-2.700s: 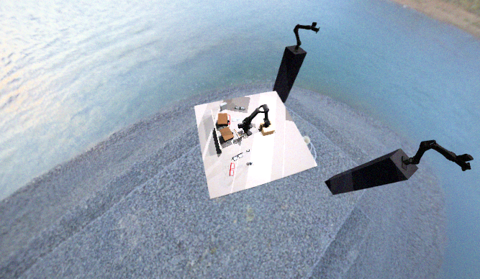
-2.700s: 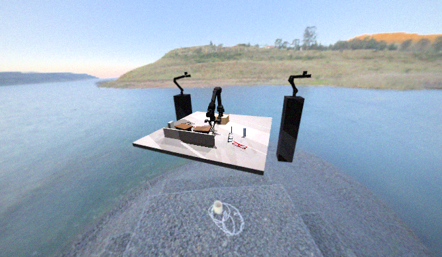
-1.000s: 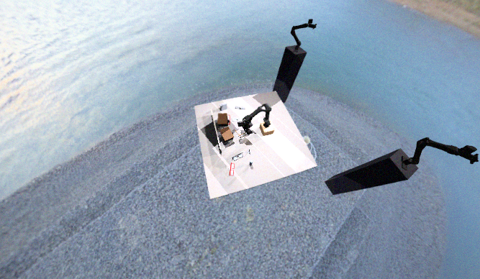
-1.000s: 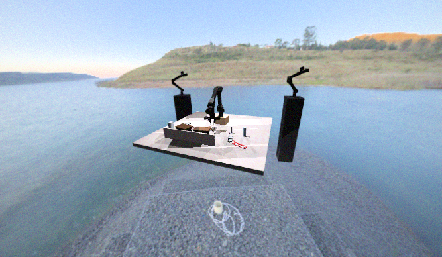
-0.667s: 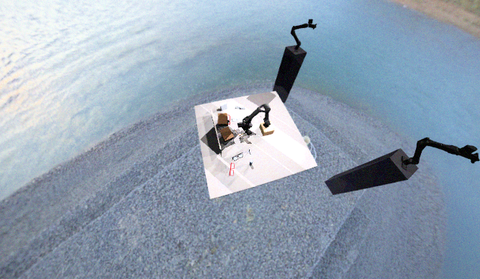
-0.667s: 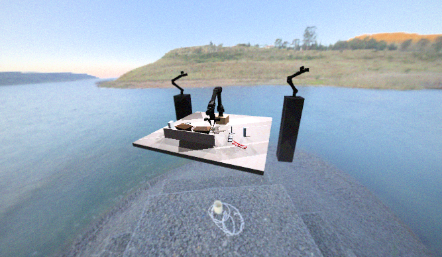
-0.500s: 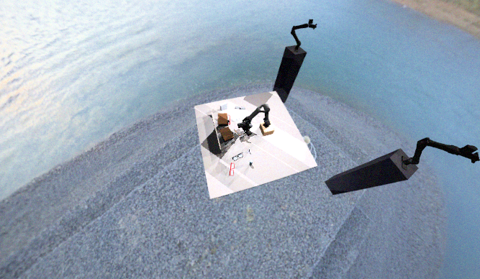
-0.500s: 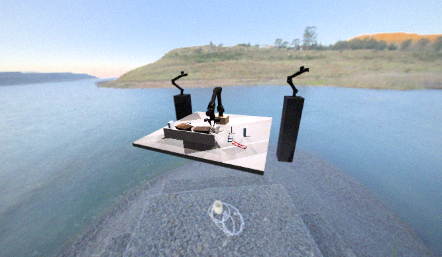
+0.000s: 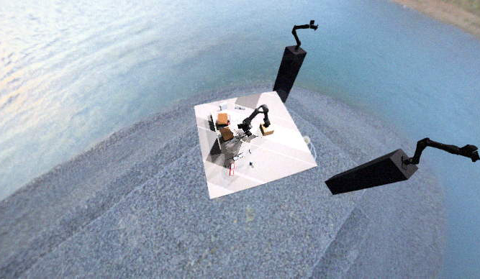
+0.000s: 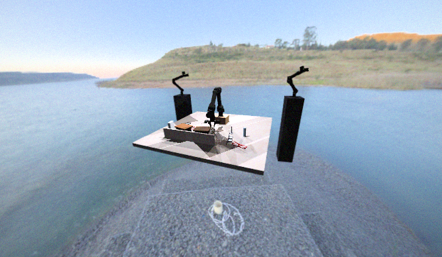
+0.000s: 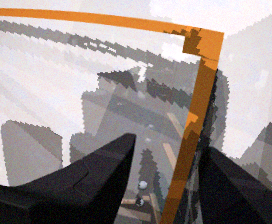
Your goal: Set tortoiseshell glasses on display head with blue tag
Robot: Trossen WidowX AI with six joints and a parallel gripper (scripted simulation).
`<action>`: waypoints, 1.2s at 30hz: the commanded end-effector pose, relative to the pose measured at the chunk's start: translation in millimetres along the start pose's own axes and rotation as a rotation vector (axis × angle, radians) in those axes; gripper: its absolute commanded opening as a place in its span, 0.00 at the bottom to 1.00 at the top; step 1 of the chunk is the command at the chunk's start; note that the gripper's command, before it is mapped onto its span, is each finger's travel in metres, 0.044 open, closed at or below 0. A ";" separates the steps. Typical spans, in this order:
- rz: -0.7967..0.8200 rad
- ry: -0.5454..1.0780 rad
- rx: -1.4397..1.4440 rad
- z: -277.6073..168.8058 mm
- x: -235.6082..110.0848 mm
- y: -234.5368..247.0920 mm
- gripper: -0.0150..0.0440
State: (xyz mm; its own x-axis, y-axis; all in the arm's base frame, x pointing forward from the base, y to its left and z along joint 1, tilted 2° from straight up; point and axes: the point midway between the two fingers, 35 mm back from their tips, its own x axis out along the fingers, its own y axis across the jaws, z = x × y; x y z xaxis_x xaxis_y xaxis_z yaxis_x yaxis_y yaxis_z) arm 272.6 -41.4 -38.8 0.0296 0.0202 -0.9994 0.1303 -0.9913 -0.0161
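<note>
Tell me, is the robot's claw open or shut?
The claw is partly open: a gap shows between its dark fingers, wider than the thin orange bar passing through.

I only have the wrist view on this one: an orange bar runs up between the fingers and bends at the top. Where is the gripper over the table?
Observer: The gripper hangs low beside the nearer brown block of two, at the end of a long grey wall.
Operator: Anything else lying close by?
Observer: A red-framed object lies on the table, apart from the gripper, toward the front edge.
Operator: And where does the arm stand?
Observer: Its base is next to a tan box on the far side of the table. The arm folds forward and down toward the wall.
</note>
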 end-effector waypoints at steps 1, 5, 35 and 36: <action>0.000 0.001 0.000 -0.2 -0.3 0.1 0.47; 0.000 0.001 0.000 -0.2 -0.3 0.1 0.42; -0.002 -0.003 0.001 -3.7 -58.1 1.8 0.25; -0.002 -0.004 0.001 -3.5 -65.5 1.8 0.25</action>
State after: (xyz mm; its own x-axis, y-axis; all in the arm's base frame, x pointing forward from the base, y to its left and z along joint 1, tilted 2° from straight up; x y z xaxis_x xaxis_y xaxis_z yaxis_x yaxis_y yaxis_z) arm 273.6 -43.3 4.7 0.0174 0.0221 -0.9996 0.1245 -0.9920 -0.0198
